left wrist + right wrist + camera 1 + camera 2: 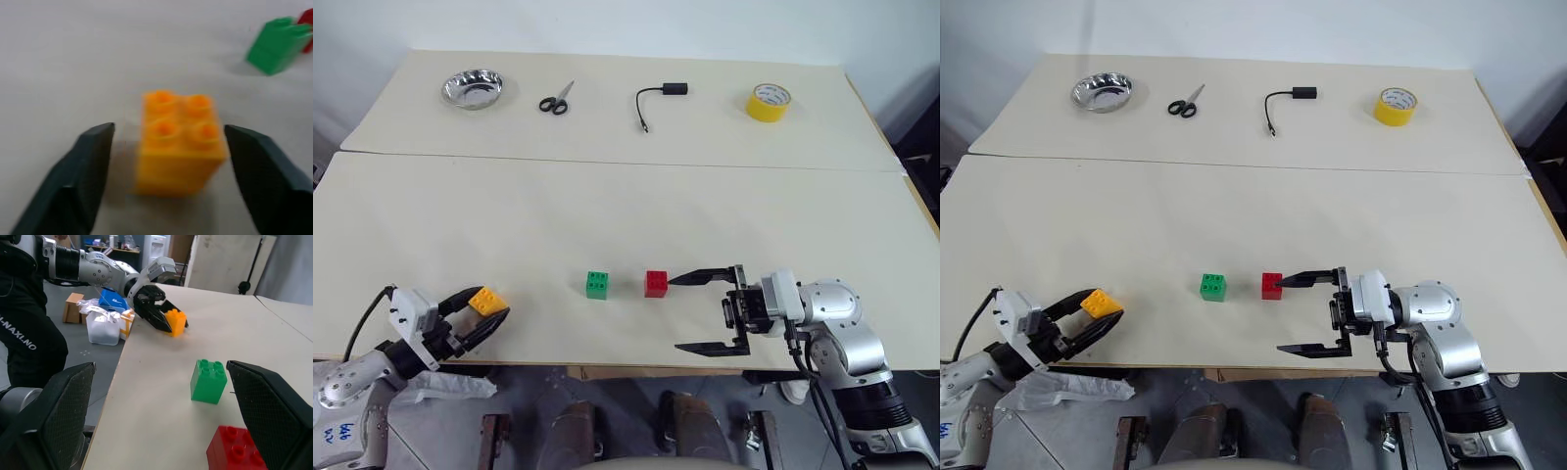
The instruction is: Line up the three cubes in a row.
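The yellow-orange cube (pixel 487 301) sits near the table's front-left edge. My left gripper (pixel 489 305) is open with one finger on each side of it. The left wrist view shows small gaps between the cube (pixel 178 142) and the fingers (pixel 88 171). The green cube (pixel 597 285) and the red cube (pixel 656 283) stand side by side at the front middle, a small gap between them. My right gripper (pixel 675 313) is wide open just right of the red cube, pointing left, its far fingertip close to that cube. In the right wrist view the green cube (pixel 209 381) stands beyond the red cube (pixel 234 450).
Along the far side of the table lie a steel bowl (pixel 472 88), scissors (pixel 556 99), a black cable adapter (pixel 661 98) and a yellow tape roll (pixel 769 102). A seam (pixel 607 162) crosses the table. The front edge (pixel 607 364) runs close to both grippers.
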`<action>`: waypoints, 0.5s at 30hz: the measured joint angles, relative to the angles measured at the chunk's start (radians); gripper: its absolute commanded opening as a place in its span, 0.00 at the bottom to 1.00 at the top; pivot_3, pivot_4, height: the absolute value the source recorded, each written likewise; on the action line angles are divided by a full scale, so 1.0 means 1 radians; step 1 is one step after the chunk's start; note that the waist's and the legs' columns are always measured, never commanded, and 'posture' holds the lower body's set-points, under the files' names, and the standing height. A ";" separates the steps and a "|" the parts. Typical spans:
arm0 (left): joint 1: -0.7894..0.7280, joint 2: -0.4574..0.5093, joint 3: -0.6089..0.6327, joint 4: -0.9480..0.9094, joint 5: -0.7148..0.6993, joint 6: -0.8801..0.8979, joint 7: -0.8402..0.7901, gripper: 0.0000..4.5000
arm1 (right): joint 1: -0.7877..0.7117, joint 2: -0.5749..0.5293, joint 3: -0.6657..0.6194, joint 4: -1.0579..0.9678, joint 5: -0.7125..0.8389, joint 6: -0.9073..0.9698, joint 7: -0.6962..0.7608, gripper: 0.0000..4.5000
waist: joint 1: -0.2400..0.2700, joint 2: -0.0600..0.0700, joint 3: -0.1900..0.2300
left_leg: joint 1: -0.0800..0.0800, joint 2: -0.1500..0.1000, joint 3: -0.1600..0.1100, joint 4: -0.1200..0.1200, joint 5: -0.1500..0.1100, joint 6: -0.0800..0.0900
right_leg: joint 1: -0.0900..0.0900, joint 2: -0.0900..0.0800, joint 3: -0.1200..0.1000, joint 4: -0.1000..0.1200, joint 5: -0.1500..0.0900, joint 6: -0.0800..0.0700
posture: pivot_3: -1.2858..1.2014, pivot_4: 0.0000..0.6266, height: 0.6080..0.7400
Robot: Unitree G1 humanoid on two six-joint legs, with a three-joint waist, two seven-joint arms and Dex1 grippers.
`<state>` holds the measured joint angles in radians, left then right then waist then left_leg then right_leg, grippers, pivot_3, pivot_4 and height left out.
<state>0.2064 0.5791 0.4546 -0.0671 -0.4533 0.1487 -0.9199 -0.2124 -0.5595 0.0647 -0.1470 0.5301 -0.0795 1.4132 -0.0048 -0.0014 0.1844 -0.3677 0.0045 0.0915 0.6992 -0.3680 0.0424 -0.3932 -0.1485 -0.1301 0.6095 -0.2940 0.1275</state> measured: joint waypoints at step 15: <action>-0.472 0.166 -0.347 0.256 0.030 -0.138 -0.510 0.33 | 0.027 -0.031 -0.042 0.016 -0.011 -0.029 -0.039 1.00 | 0.004 0.001 0.000 | 0.000 -0.003 0.001 0.001 0.000 0.001 | 0.000 0.001 -0.001 0.001 0.000 0.000 | 0.52 0.24 1.00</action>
<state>-0.2654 0.7456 0.1078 0.1887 -0.4229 0.0102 -1.4297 -0.1859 -0.5902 0.0225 -0.1311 0.5194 -0.1083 1.3742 -0.0007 -0.0003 0.1842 -0.3680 0.0020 0.0922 0.6998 -0.3676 0.0430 -0.3931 -0.1480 -0.1311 0.6105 -0.2940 0.1276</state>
